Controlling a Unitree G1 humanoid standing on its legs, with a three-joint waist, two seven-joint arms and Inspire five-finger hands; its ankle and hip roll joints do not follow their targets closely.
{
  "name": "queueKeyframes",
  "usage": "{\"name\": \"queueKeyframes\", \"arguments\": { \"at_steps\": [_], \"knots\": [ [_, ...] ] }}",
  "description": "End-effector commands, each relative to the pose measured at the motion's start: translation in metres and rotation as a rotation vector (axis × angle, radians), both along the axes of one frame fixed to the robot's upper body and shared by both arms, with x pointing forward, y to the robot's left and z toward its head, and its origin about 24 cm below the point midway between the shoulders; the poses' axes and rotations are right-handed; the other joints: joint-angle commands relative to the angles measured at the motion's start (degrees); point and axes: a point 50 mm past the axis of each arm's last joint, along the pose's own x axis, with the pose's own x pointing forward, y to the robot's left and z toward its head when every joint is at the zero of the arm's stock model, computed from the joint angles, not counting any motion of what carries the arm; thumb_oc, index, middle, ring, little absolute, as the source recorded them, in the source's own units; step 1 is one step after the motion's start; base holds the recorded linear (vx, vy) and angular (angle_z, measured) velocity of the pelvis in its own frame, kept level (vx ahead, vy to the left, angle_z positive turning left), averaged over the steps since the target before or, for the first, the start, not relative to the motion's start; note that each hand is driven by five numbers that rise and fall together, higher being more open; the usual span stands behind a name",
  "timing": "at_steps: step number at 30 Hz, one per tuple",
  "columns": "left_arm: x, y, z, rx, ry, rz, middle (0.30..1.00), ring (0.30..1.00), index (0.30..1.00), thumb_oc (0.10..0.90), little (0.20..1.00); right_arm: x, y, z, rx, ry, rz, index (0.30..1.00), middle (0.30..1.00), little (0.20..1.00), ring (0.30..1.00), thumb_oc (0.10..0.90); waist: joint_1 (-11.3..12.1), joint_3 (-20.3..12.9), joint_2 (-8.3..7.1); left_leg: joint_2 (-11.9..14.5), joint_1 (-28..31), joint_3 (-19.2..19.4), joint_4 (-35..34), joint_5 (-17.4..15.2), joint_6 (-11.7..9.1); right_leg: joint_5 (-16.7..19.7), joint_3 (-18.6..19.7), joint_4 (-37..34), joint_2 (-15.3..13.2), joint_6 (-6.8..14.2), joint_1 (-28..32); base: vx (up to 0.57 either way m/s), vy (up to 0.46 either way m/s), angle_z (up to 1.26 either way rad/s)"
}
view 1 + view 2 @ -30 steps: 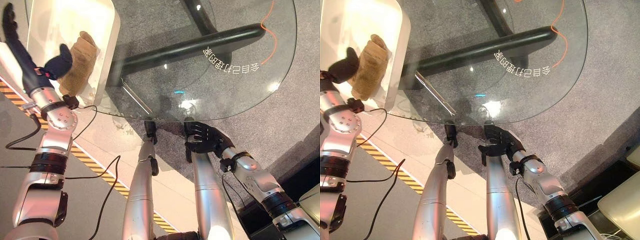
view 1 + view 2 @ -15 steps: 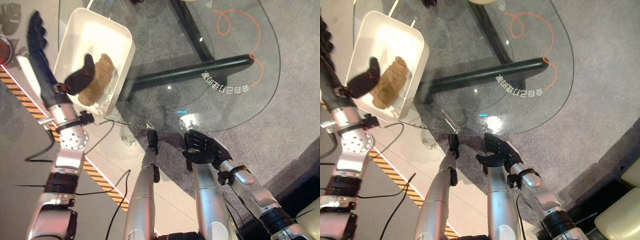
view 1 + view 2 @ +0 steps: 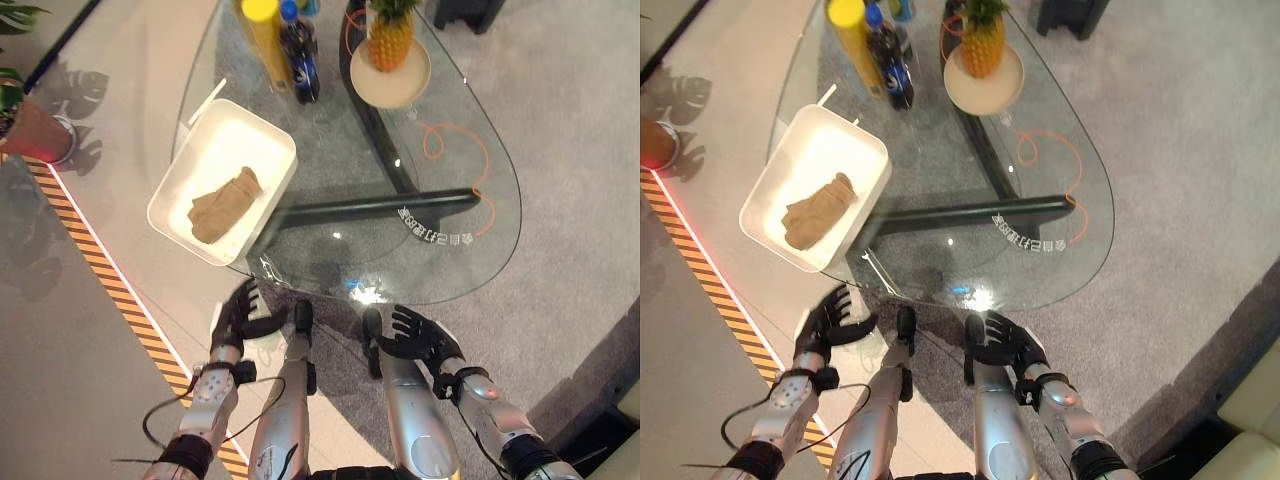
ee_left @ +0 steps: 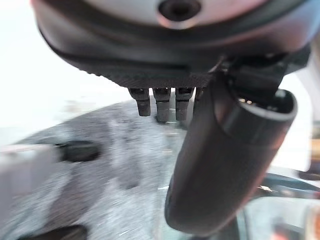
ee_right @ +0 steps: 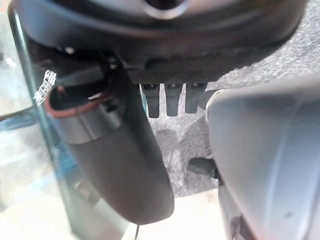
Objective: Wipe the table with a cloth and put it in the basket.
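On the far left a potted plant (image 3: pixel 25 120) stands on the floor. The left hand (image 3: pixel 240 312) hangs empty with relaxed fingers, in front of the glass table's (image 3: pixel 440 260) near edge. The tan cloth (image 3: pixel 222 204) lies in the white basket (image 3: pixel 260 220) on the table's left. Bottles (image 3: pixel 280 45) and a pineapple (image 3: pixel 391 30) stand far. The right hand (image 3: pixel 420 335) is loosely spread, empty.

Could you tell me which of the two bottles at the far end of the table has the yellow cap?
The tall yellow bottle, nearer the white basket; the dark bottle beside it has a blue cap.
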Motion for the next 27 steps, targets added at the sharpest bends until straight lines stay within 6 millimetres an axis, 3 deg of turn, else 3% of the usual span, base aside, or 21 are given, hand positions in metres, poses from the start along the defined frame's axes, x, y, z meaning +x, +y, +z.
{"name": "queueKeyframes", "arguments": {
  "at_steps": [1,6,10,11,14,19,27],
  "knots": [
    [-0.015,0.008,-0.014,-0.042,0.108,-0.009,0.9,0.9,0.9,0.8,0.9,-0.017,0.004,-0.015,0.043,0.062,-0.001,0.9,0.9,0.9,0.9,0.8,0.3,-8.29,-2.04,-3.11,3.19,1.57,2.44,-5.62,1.6,4.82,1.19,-11.38,-0.38,3.2,7.96,0.14,-0.075,-0.02],
    [-0.063,0.006,-0.053,-0.141,0.417,0.044,0.9,0.9,0.9,0.8,0.9,-0.061,-0.002,-0.048,0.019,0.302,-0.04,0.9,0.9,0.9,0.9,0.8,-0.04,-14.13,-2.67,-2.51,9.43,3.12,-0.16,-6.95,2.04,4.7,0.05,-15.2,-0.61,3.69,14.58,0.15,-0.047,0.02],
    [-0.089,0.003,-0.065,-0.172,0.559,0.043,0.9,0.9,0.9,0.8,0.9,-0.089,-0.003,-0.062,0.013,0.448,-0.069,0.9,0.9,0.9,0.9,0.8,-0.35,-17.3,-3.12,-2.13,12.87,4.44,-1.59,-7.72,2.27,5.07,-0.86,-17.63,-0.92,4.04,18.08,0.17,-0.037,-0.07],
    [-0.102,-0.001,-0.07,-0.215,0.603,0.036,0.9,0.9,0.9,0.8,0.9,-0.109,-0.005,-0.07,0.019,0.541,-0.102,0.9,0.9,0.9,0.9,0.8,-0.63,-19.0,-3.24,-1.94,14.94,5.37,-2.27,-8.5,2.52,5.2,-1.25,-18.8,-1.01,4.15,19.97,0.2,-0.011,-0.15],
    [-0.114,-0.003,-0.074,-0.207,0.671,0.037,0.9,0.9,0.9,0.8,0.9,-0.127,-0.009,-0.074,0.022,0.6,-0.127,0.9,0.9,0.9,0.9,0.8,-0.89,-20.06,-3.16,-1.82,17.24,6.13,-3.27,-9.19,2.78,5.16,-1.72,-19.95,-0.96,4.24,21.96,0.13,0.004,-0.15],
    [-0.112,-0.01,-0.074,-0.295,0.623,0.0,0.9,0.9,0.9,0.8,0.9,-0.136,-0.013,-0.075,-0.004,0.626,-0.08,0.9,0.9,0.9,0.9,0.8,-1.07,-21.31,-3.18,-2.05,19.39,6.74,-5.18,-9.37,3.1,5.32,-1.99,-21.62,-0.56,4.39,23.89,0.07,-0.005,-0.15],
    [-0.12,-0.012,-0.076,-0.27,0.638,0.002,0.9,0.9,0.9,0.8,0.9,-0.137,-0.007,-0.077,0.002,0.628,-0.035,0.9,0.9,0.9,0.9,0.8,-0.66,-22.51,-3.37,-2.37,21.11,7.02,-6.67,-9.48,3.67,5.45,-2.6,-22.57,-0.57,4.62,25.22,0.01,-0.006,-0.01]
  ]
}}
